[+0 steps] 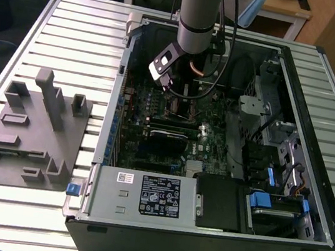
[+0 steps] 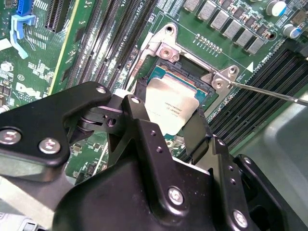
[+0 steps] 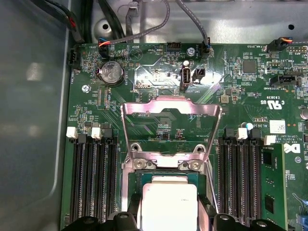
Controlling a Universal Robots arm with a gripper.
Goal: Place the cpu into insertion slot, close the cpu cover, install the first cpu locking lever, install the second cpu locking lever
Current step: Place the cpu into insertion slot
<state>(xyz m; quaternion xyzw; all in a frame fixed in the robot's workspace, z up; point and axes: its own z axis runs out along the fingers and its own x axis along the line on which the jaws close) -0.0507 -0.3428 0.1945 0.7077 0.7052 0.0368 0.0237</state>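
- End effector (image 2: 166, 115) narrowed; the cpu (image 2: 172, 98) is gripped by two opposite edges.
- Directly below the end effector, just under the chip, the insertion slot (image 2: 178, 72) is located.
- Just beyond it, the cpu cover (image 3: 168, 102) is raised open.

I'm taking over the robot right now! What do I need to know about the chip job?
The pincer is shut on the cpu, gripping two opposite edges.
The cpu sits right over the insertion slot; I can't tell if it is fully seated.
The cpu cover is swung open, standing up off the slot.
One locking lever sticks out, unlatched.
Done: cpu brought to the slot.
Left: letting go, closing the cover, fastening both levers.
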